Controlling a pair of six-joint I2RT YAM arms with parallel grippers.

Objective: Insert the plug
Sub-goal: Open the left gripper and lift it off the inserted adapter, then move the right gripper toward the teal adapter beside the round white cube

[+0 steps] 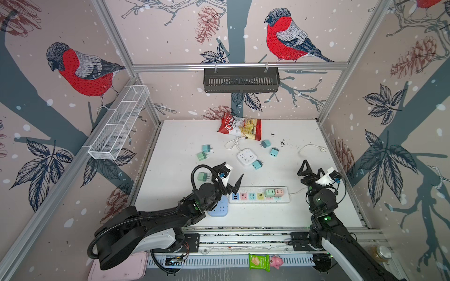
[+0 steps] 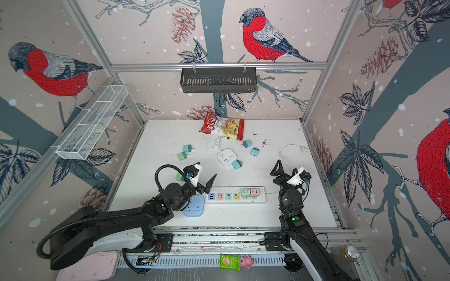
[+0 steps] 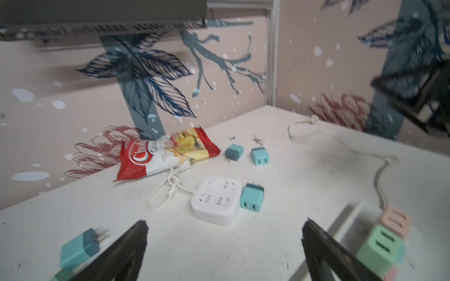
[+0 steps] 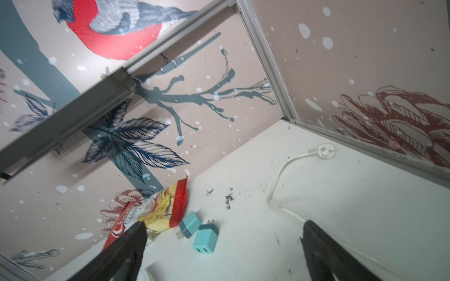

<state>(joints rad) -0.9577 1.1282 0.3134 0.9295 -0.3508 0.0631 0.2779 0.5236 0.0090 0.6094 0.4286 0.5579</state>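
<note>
Left gripper (image 3: 226, 221) is held wide and empty above the USB end of the power strip (image 1: 258, 201). Right gripper (image 1: 313, 166) is likewise spread empty, beyond the strip's cord end. Green plug (image 1: 269, 193) appears seated in the strip beside the pink plug (image 1: 279, 192). If only half-seated, it could be knocked loose by a passing finger.

In both top views the table (image 1: 175, 136) fills the frame's centre. The snack bag (image 1: 239, 126) lies at its upper edge, and the corded socket block (image 1: 247, 157) is just below, with a touching plug (image 1: 257, 164) at its lower right, two loose plugs (image 1: 265, 143) (image 1: 274, 152) further right and a pair of plugs (image 1: 206, 147) (image 1: 201, 156) to the left. The power strip (image 1: 285, 198) lies across the lower centre with two seated plugs (image 1: 269, 193) (image 1: 279, 192) side by side in its right half, and the corded plug (image 1: 322, 149) lies near the right edge. My left claw (image 1: 233, 169) hangs over the strip's left end, right of a lone plug (image 1: 202, 176), with another socket block (image 1: 220, 209) partly under my arm; my right claw (image 1: 312, 167) hangs to the strip's upper right.
</note>
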